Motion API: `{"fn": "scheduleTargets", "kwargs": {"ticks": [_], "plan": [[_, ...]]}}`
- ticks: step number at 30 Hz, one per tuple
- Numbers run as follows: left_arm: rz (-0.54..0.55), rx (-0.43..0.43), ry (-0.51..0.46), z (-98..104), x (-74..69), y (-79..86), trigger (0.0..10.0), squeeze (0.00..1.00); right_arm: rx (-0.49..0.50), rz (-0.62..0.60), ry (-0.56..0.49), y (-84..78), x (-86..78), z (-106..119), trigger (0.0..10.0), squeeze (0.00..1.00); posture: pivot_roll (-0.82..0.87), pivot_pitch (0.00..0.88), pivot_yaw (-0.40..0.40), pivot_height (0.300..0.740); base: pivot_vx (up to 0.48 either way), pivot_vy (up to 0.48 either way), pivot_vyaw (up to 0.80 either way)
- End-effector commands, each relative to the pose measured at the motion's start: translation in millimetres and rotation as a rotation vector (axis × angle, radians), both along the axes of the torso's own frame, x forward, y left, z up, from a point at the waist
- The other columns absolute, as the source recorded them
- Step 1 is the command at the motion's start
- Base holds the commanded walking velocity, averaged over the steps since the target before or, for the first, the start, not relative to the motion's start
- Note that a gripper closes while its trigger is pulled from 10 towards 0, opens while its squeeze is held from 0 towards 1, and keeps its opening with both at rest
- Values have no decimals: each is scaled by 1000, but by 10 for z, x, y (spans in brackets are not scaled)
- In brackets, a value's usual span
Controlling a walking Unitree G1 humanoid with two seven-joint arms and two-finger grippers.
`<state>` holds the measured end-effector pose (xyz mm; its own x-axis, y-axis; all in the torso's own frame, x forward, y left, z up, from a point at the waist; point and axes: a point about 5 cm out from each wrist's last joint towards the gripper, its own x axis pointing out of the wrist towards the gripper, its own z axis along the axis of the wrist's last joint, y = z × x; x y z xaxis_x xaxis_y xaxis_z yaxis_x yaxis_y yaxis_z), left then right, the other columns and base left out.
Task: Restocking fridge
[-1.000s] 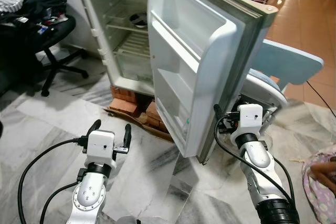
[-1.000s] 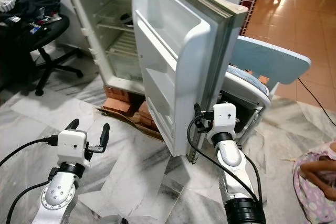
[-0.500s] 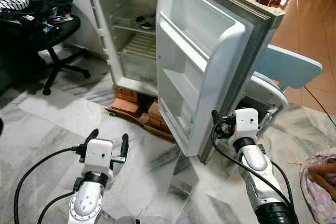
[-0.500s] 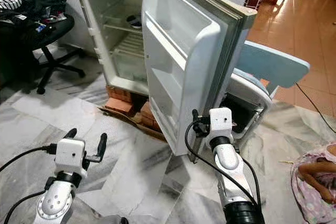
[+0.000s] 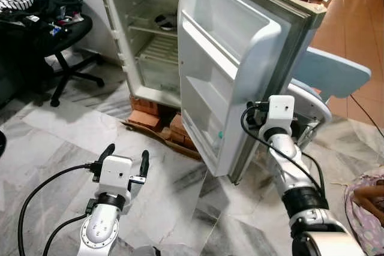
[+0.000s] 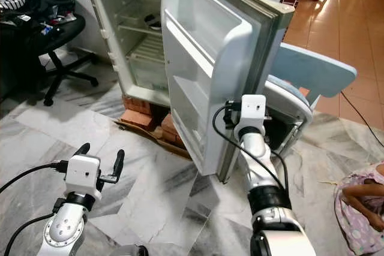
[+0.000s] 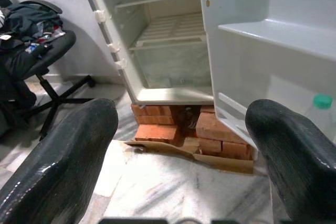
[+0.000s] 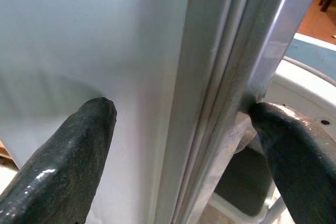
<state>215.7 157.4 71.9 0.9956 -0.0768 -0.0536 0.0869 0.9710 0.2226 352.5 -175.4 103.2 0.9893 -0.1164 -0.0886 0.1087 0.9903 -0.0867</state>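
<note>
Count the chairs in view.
2: a black office chair left of the open fridge, piled with clothes, and a light blue chair behind the fridge door. Others may be hidden.

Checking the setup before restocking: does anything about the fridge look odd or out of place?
Yes. The fridge stands on stacked bricks over crumpled cardboard rather than on the floor, a makeshift base. Its door hangs wide open, with the right gripper open astride its edge.

Silver arms, blk cables, blk pincers.
</note>
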Motion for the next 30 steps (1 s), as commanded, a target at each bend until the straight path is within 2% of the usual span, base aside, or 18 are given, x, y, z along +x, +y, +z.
{"fn": "scheduleTargets", "kwargs": {"ticks": [1, 5, 6, 7, 8, 9, 10, 12, 15, 16, 17, 20, 23, 26, 27, 28, 29, 30], "plan": [[-10, 4, 7, 9, -21, -10, 10000, 0, 33, 14, -24, 50, 54, 63, 10000, 0, 59, 112, 14, 740, 0, 0, 0], [-1, 5, 12, 3, -45, 0, 10000, 0, 151, 107, -69, 168, 98, 152, 10000, 0, 64, 117, 9, 740, 0, 0, 0], [-1, 5, 14, -1, -53, 0, 10000, 0, 277, 220, -106, 316, 102, 229, 10000, 0, 63, 118, 9, 740, 0, 0, 0], [-1, 5, 14, -1, -53, 0, 10000, 0, 277, 220, -106, 316, 102, 229, 10000, 0, 63, 118, 9, 740, 0, 0, 0], [-3, 6, 16, -5, -57, -2, 10000, 0, 369, 333, -142, 460, 82, 308, 10000, 0, 60, 119, 11, 740, 0, 0, 0], [-7, 6, 17, -6, -56, -7, 10000, 0, 515, 502, -158, 657, 7, 411, 10000, 0, 57, 120, 13, 740, 0, 0, 0], [-7, 6, 17, -6, -56, -7, 10000, 0, 515, 502, -158, 657, 7, 411, 10000, 0, 57, 120, 13, 740, 0, 0, 0], [-10, 6, 17, -4, -47, -13, 10000, 0, 615, 733, -191, 867, -183, 560, 10000, 0, 52, 120, 15, 740, 0, 0, 0], [-12, 6, 17, -1, -41, -15, 10000, 0, 675, 882, -175, 952, -358, 580, 10000, 0, 51, 121, 16, 740, 0, 0, 0], [-12, 6, 17, -1, -41, -15, 10000, 0, 675, 882, -175, 952, -358, 580, 10000, 0, 51, 121, 16, 740, 0, 0, 0], [-13, 6, 18, 0, -40, -17, 10000, 0, 665, 943, -143, 958, -446, 510, 10000, 0, 51, 121, 16, 740, 0, 0, 0], [-16, 6, 18, 0, -39, -18, 10000, 0, 666, 979, -65, 912, -551, 371, 10000, 0, 51, 121, 16, 740, 0, 0, 0], [-13, 5, 20, -4, -39, -15, 10000, 0, 593, 1019, 1, 842, -658, 230, 10000, 0, 51, 121, 16, 740, 0, 0, 0], [-2, -6, 29, -13, -43, -11, 10000, 0, 521, 997, 52, 782, -693, 125, 10000, 0, 51, 121, 16, 740, 0, 0, 0], [30, -35, 41, -22, -38, 6, 10000, 0, 442, 971, 60, 746, -697, 60, 10000, 0, 51, 121, 16, 740, 0, 0, 0], [86, -88, 64, -28, -22, 44, 10000, 0, 417, 877, 72, 694, -662, -4, 10000, 0, 48, 121, 14, 740, 0, 0, 0], [99, -104, 65, -23, -17, 54, 10000, 0, 420, 839, 73, 674, -646, -22, 10000, 0, 48, 121, 14, 740, 0, 0, 0], [100, -77, 35, 11, -7, 67, 10000, 0, 432, 781, 47, 633, -624, -5, 10000, 0, 47, 120, 11, 740, 0, 0, 0]]}}
